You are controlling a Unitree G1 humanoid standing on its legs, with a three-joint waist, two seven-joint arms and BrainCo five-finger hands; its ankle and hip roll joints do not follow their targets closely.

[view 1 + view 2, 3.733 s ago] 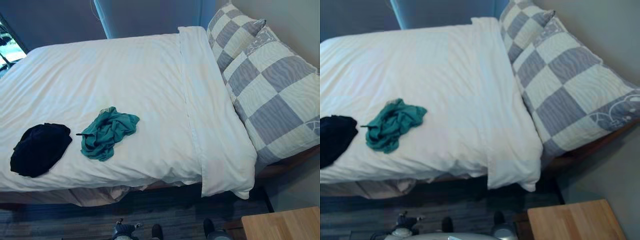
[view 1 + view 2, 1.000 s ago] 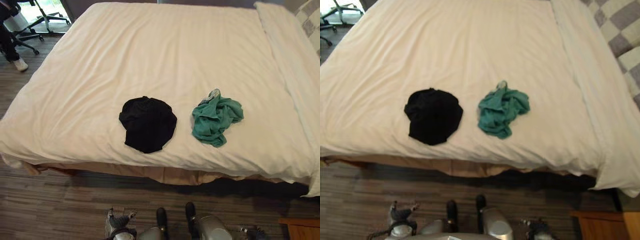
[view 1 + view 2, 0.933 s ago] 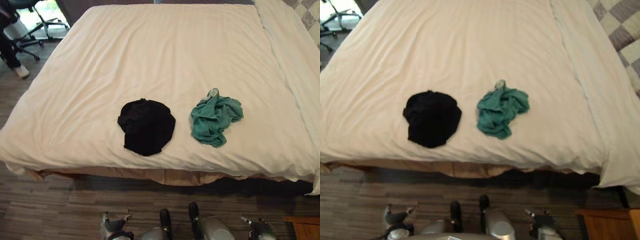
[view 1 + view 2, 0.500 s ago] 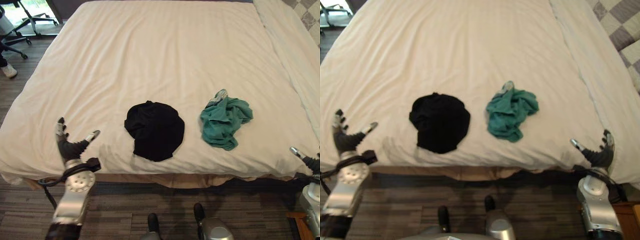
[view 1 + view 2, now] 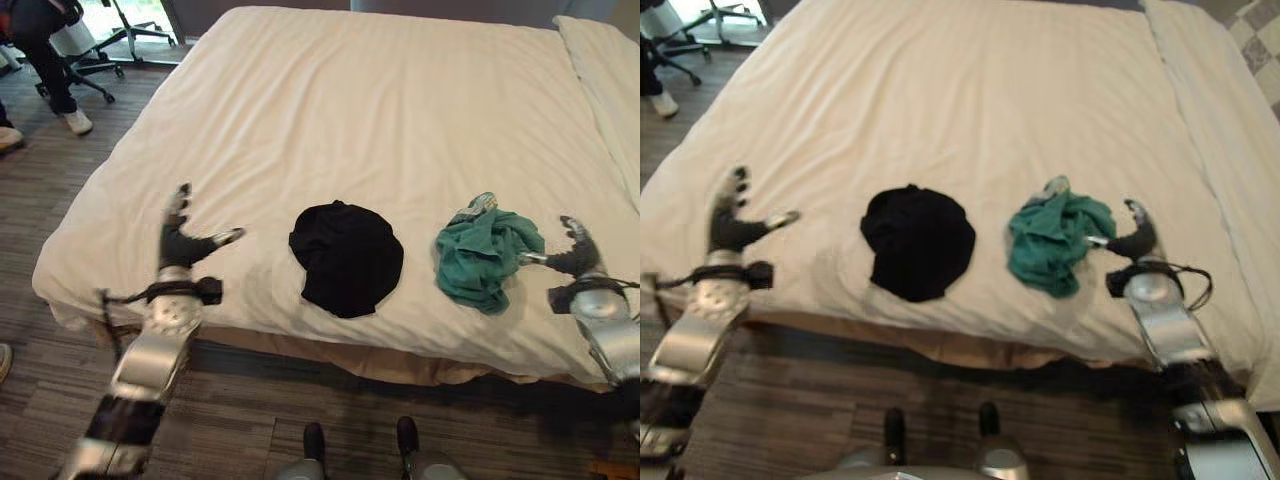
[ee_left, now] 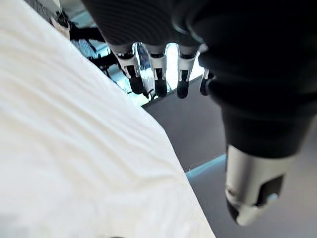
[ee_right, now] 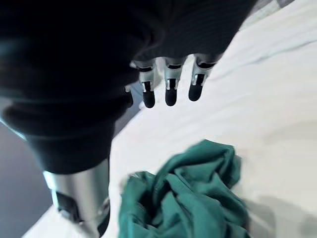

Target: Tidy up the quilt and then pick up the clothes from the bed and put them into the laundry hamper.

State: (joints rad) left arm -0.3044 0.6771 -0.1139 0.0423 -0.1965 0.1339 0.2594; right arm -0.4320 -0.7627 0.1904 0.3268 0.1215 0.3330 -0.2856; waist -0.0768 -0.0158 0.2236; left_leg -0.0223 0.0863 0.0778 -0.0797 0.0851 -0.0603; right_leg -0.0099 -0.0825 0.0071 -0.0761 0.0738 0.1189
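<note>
— What are your fingers doing?

— On my right hand (image 5: 1137,238) the fingers (image 7: 169,89) are straight and spread, the thumb apart from them, holding nothing. The hand hovers over the near edge of the quilt (image 5: 400,110), just beside the crumpled teal garment (image 5: 487,254); I cannot tell whether the thumb tip touches the cloth. My left hand (image 5: 180,240) is the same: fingers (image 6: 157,74) straight and splayed, thumb out to the side, empty, raised over the quilt's near left part.

— And the clothes?

— Both lie on the quilt near its front edge. The black garment (image 5: 347,257) sits in a rounded heap between my two hands, well apart from the left one. The teal garment lies to its right, close by but not touching it.

— What else is around?

— The quilt lies spread flat over the bed, with light wrinkles. Beyond the bed's far left corner a person (image 5: 45,40) sits by an office chair (image 5: 125,35) on the dark floor (image 5: 40,180).
</note>
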